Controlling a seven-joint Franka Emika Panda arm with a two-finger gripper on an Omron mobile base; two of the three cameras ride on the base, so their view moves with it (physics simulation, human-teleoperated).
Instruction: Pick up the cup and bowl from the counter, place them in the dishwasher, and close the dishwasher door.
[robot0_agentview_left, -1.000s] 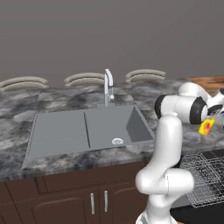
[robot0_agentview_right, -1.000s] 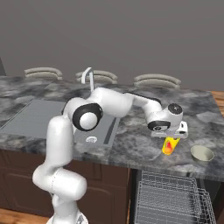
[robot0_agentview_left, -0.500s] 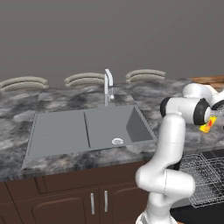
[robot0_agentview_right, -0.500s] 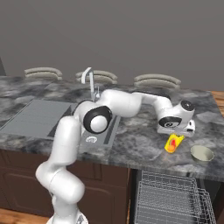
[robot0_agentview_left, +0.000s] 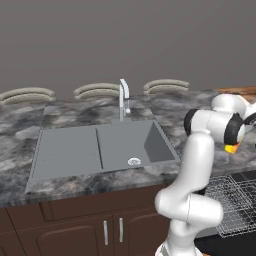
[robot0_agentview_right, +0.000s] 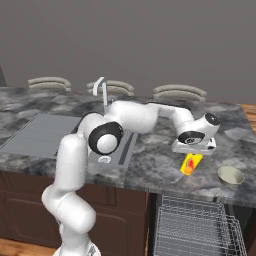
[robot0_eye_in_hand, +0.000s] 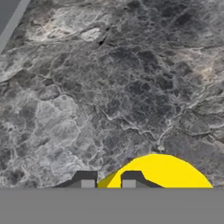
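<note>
The yellow cup (robot0_agentview_right: 191, 164) with a red mark hangs tilted just over the dark marbled counter (robot0_agentview_right: 150, 165), right of the sink. My gripper (robot0_agentview_right: 193, 154) holds it from above. In the hand view the two fingertips (robot0_eye_in_hand: 85, 179) stand close together at the cup's rim (robot0_eye_in_hand: 162, 170), with a sliver of yellow wall between them, so the gripper (robot0_eye_in_hand: 108, 180) is shut on the cup. From the left base view a bit of the cup (robot0_agentview_left: 231, 148) peeks out under the hand. The pale bowl (robot0_agentview_right: 231, 175) sits on the counter to the cup's right. The dishwasher rack (robot0_agentview_right: 195, 225) is pulled out below the counter edge.
The grey sink (robot0_agentview_left: 100, 147) with its tap (robot0_agentview_left: 123, 97) lies left of the arm. Brown cabinets (robot0_agentview_left: 75, 225) run under the counter. The wire rack (robot0_agentview_left: 235, 205) sticks out over the dishwasher's black folded-down door (robot0_agentview_left: 225, 244). Pale chair backs (robot0_agentview_right: 179, 92) line the counter's far side.
The jaws have closed from wide open to a narrow gap around the cup's wall. The hand has risen a little, and the cup has tilted and moved with it.
</note>
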